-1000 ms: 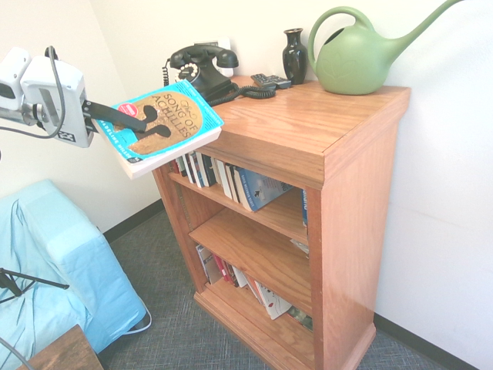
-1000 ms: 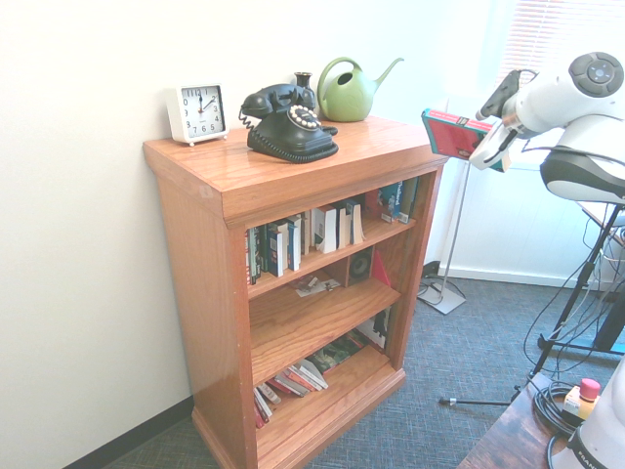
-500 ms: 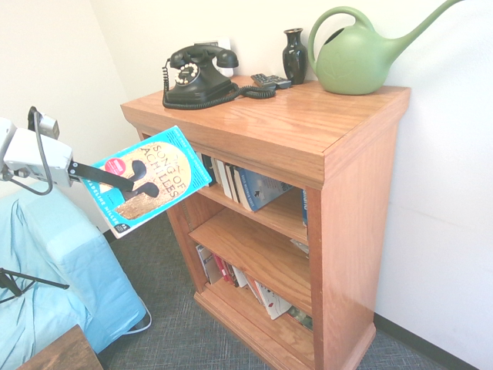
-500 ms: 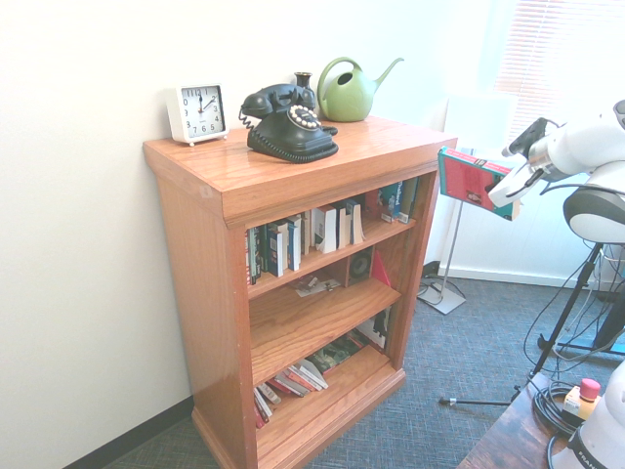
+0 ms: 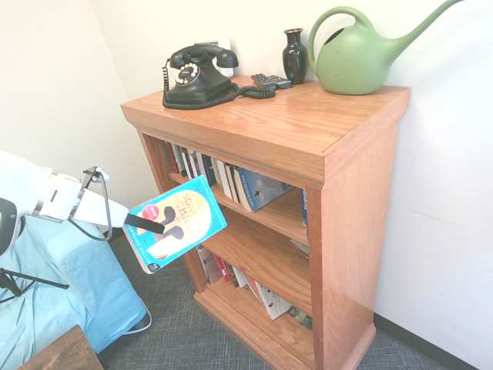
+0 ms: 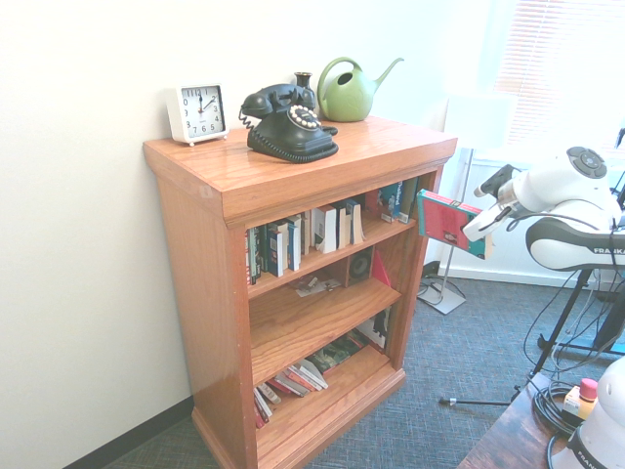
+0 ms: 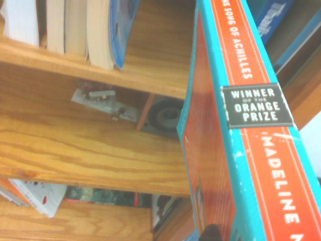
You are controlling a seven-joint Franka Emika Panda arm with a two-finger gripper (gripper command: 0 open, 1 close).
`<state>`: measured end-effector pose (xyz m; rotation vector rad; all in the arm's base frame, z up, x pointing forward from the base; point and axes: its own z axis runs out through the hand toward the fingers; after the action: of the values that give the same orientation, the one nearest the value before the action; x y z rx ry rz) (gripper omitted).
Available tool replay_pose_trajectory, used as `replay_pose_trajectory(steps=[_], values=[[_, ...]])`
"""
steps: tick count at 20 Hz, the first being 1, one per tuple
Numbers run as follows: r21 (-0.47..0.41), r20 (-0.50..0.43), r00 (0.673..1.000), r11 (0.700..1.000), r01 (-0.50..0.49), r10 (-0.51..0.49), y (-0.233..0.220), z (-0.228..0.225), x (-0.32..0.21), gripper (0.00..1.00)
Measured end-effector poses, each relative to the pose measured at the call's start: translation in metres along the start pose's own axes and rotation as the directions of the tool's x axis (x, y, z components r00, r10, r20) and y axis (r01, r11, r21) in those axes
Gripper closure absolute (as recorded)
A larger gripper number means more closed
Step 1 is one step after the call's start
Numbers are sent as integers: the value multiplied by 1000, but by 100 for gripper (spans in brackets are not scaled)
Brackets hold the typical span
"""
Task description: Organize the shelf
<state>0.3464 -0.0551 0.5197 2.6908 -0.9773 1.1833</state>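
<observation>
The arm angles downward before the shelf [image 5: 308, 131]. Its fingers [image 5: 158, 226] clamp a tilted turquoise book [image 5: 176, 223].

Shelf [image 5: 308, 131]: reddish-brown wood, visible grain, smooth satin varnish with soft sheen on top. Book [image 5: 176, 223]: paper, glossy turquoise cover; orange spine in wrist view. Telephone [image 5: 196, 73]: shiny black plastic or metal. Watering can [image 5: 358, 58]: matt green plastic. Vase [image 5: 294, 54]: glossy black glaze. Clock [image 6: 197, 112]: white plastic. Floor [image 5: 185, 339]: rough grey carpet.
</observation>
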Motion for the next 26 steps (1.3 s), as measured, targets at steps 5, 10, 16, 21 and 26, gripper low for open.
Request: replay_pose_trajectory(steps=[5,10,16,21,26], values=[[28,3,999,999,-35,35,4,41,4,100],[71,-9,1000,997,-25,26,0,78,7,100],[125,-31,1000,992,5,-2,-22,116,10,100],[130,-25,1000,991,10,-6,-32,144,22,100],[132,-12,1000,991,13,-12,-39,171,29,100]])
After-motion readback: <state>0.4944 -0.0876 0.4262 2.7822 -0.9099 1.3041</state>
